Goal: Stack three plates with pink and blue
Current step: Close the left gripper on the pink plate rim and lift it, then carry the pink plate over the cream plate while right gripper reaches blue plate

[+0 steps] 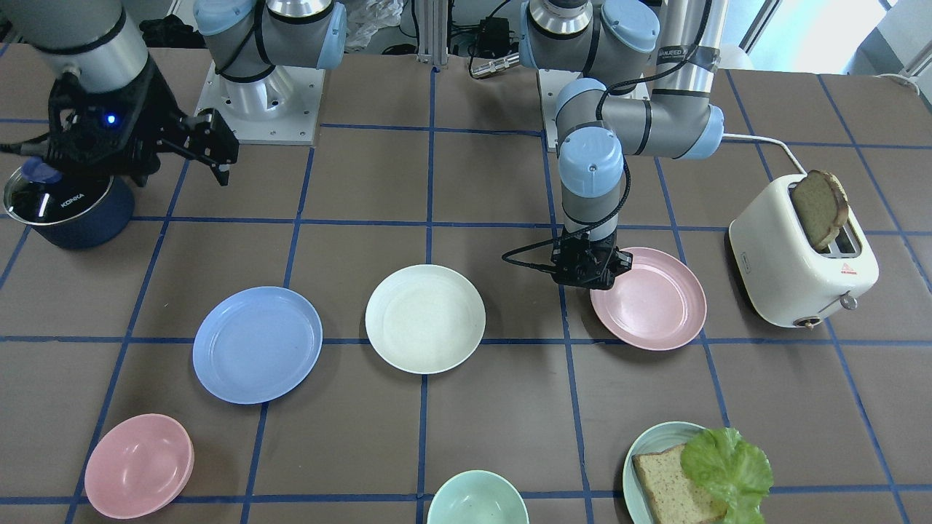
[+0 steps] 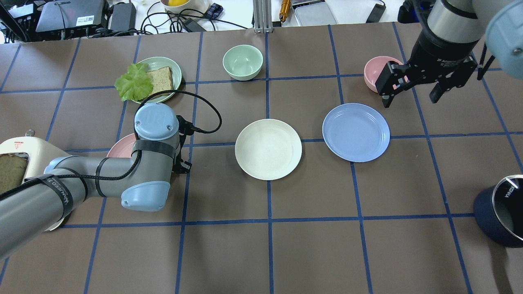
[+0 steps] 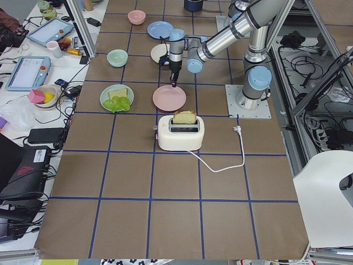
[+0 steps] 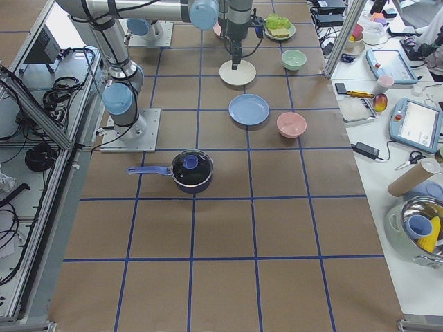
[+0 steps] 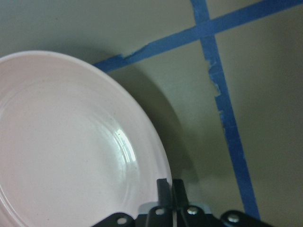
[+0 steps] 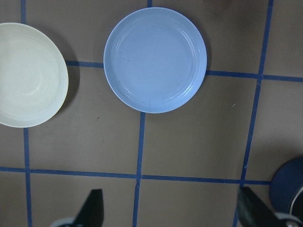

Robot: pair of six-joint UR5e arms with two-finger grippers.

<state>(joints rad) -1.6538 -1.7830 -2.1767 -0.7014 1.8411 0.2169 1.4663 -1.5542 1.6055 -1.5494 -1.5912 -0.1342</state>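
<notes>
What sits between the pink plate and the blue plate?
Only the cream-white plate, which touches neither the pink plate nor the blue plate. The front-facing and overhead views both show it.

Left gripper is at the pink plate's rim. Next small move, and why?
Probably lift the pink plate slightly: the left gripper looks shut on its rim, while the cream plate and blue plate lie apart on the table, nothing stacked yet.
</notes>
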